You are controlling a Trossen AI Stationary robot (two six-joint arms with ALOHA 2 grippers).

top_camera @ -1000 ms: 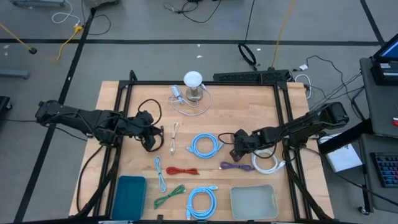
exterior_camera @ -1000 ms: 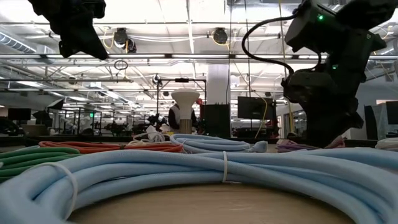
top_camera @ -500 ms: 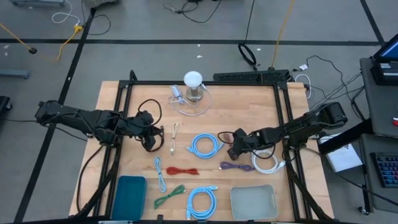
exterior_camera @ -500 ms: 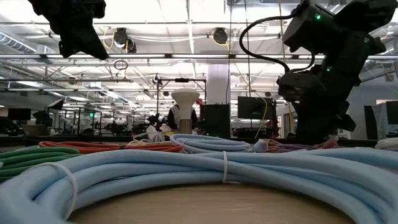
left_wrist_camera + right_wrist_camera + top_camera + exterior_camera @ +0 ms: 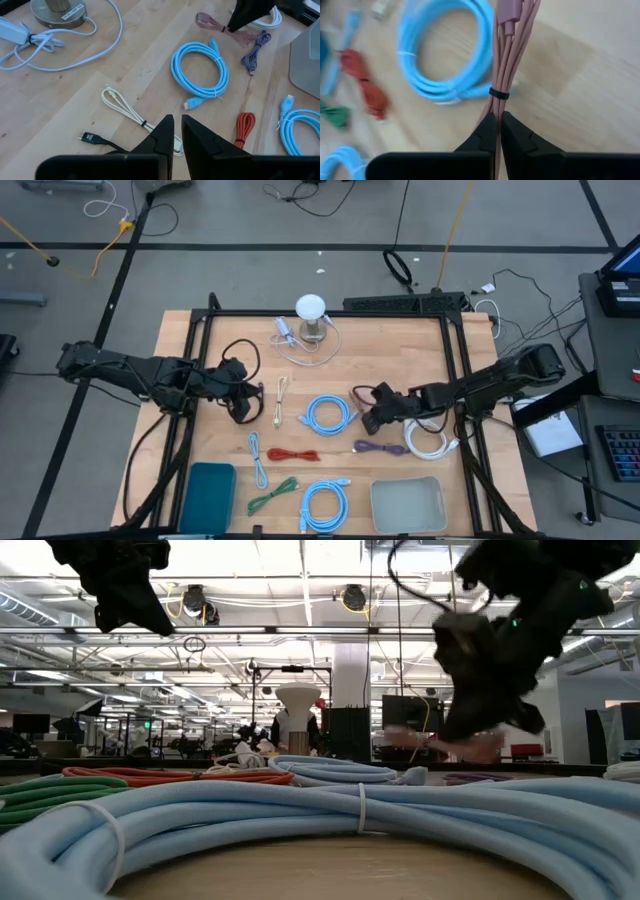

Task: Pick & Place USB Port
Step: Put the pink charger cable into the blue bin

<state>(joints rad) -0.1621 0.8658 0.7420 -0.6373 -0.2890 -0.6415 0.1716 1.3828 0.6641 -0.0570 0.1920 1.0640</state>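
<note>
My right gripper [image 5: 366, 421] is right of table centre, shut on a pink USB cable bundle [image 5: 506, 55] bound by a black tie [image 5: 498, 93]. In the low view the bundle [image 5: 430, 740] is above the other cables. My left gripper [image 5: 245, 410] is high over the table's left half, its fingers [image 5: 177, 122] shut on nothing. Below it, a black plug [image 5: 90, 136] and a cream cable [image 5: 125, 107] lie on the wood. My right gripper pinches the pink bundle between its two fingers just on the near side of the black tie [image 5: 495, 107]. The fingers slant down from the table's right side and lie along the bundle. The plug end [image 5: 507, 15] sticks out ahead of the fingertips, and the bundle is lifted off the table.
Around the table centre lie two light blue coils [image 5: 330, 413] [image 5: 324, 505], a red cable [image 5: 292, 454], a green one [image 5: 272, 496], a purple one [image 5: 380, 447] and a white coil [image 5: 432, 442]. A teal tray [image 5: 208, 495] and a grey tray [image 5: 408, 505] sit at the near edge. A white lamp [image 5: 311, 315] stands at the far edge.
My right gripper has shut on the pink bundle, then risen and tipped its fingers closer to level. The bundle has come up off the table with it.
</note>
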